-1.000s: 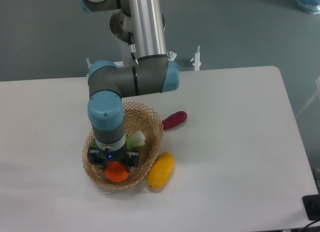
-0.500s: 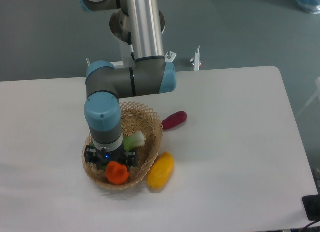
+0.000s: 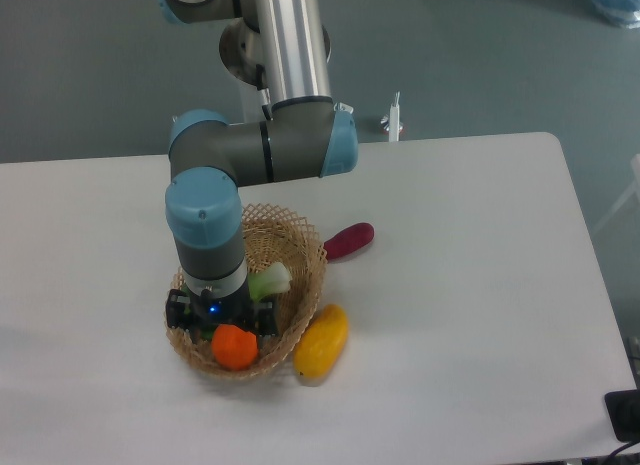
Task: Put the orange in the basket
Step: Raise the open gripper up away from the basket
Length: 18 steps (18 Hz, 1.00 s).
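Over the near side of the basket, the gripper hangs directly above the orange, which sits inside the woven bowl close to its front rim. Its fingers are open and have let go of the orange. Now released, it might roll against the pale green vegetable. A yellow fruit lies just outside.
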Tool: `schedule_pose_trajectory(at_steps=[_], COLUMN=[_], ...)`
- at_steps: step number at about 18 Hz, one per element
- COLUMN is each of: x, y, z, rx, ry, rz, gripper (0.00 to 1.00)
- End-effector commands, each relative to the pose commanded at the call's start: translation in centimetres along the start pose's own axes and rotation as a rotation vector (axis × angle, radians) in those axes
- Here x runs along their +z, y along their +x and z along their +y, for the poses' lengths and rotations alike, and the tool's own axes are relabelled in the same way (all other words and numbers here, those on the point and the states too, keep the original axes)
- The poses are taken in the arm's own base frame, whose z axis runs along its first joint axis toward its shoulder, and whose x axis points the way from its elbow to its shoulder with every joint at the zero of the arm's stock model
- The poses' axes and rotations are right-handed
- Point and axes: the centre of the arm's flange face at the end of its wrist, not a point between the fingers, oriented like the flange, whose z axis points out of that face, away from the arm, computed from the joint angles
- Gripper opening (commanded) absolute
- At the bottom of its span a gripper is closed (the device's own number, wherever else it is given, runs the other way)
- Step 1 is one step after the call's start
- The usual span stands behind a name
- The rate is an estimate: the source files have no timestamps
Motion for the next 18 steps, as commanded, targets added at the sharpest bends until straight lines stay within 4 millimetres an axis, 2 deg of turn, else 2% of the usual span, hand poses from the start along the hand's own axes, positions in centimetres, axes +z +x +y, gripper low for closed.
schedule_pose_trajectory(at_steps=[2,3,7,10,14,18], x=[-2.0,-2.3,-5.1,-5.1,-5.4,-5.3], y=[-1.5,-1.8,-5.5,-8.2,-10.4,-11.6], z=[0.4,0.5,0.5,1.4,2.4,2.9], rx=[-0.002,0.000,0.026,0.015,0.020,0.001], ry=[0.023,0.026,0.064,0.020,-0.007,-0.012], rz=[-0.013,-0.017,-0.045,-0.038,-0.038,-0.044], gripper=[1.00,1.00,1.00,1.00,1.00,1.00])
